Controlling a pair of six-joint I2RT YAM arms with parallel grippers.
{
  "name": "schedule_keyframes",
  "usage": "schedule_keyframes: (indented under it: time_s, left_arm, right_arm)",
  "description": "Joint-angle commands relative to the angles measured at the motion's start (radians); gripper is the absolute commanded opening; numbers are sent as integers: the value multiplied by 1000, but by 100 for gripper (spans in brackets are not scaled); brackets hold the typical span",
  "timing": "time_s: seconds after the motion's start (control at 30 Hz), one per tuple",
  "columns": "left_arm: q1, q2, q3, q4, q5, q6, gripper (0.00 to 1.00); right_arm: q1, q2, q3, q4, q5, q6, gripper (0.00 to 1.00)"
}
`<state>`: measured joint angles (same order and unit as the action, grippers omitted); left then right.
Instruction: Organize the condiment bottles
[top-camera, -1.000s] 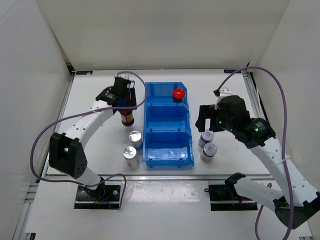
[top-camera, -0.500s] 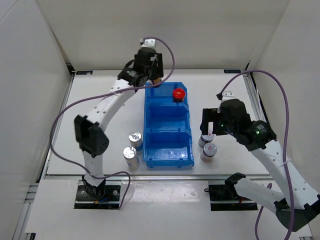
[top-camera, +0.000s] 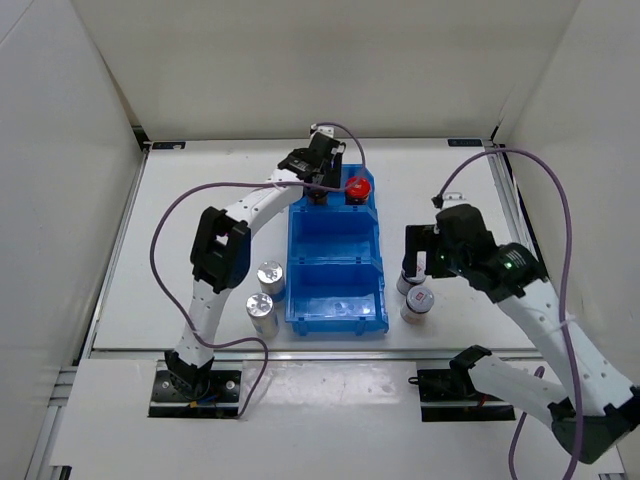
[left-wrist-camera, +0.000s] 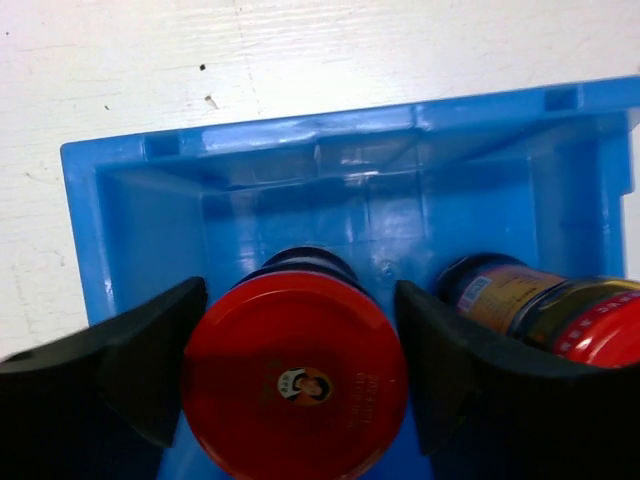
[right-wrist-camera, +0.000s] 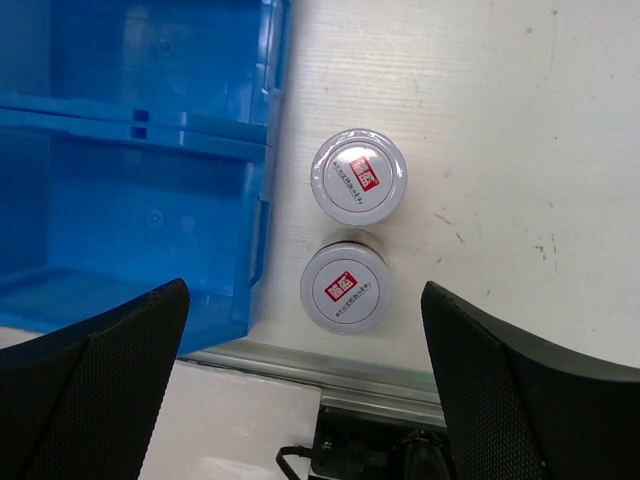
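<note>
Meanwhile, sorting by kind: red caps go farthest.
Nearest, a shiny silver-topped jar and a second silver-topped jar stand just left of the blue three-compartment plastic bin; right of it a grey-lidded jar with a red-white label and a second grey-lidded jar sit under the right gripper, jaws wide apart and empty, open white table alongside; farthest, the left gripper brackets a dark red-capped jar in the far compartment, clamped or loosened I cannot tell; another red-capped jar just beside and the back wall leave little room.
</note>
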<state>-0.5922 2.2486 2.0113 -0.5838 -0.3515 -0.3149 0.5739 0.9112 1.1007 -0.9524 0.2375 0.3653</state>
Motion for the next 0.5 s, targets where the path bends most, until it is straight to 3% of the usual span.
schedule_keyframes:
  time_s: [0.0, 0.03, 0.07, 0.3, 0.47]
  left_arm:
    - [-9, -60, 56, 48, 5, -6, 89]
    - [-9, -60, 56, 48, -4, 6, 99]
    - [-9, -78, 44, 39, -4, 7, 100]
    - [-9, -315, -55, 30, -69, 97, 100]
    - [-9, -648, -258, 30, -122, 154, 100]
  right_arm:
    - [4, 80, -16, -3, 23, 56, 100]
    - [4, 138, -25, 9, 14, 57, 100]
    - [4, 170, -25, 9, 14, 81, 100]
    - [-6, 408, -25, 83, 14, 127, 100]
    - [-52, 531, -2, 93, 43, 159, 100]
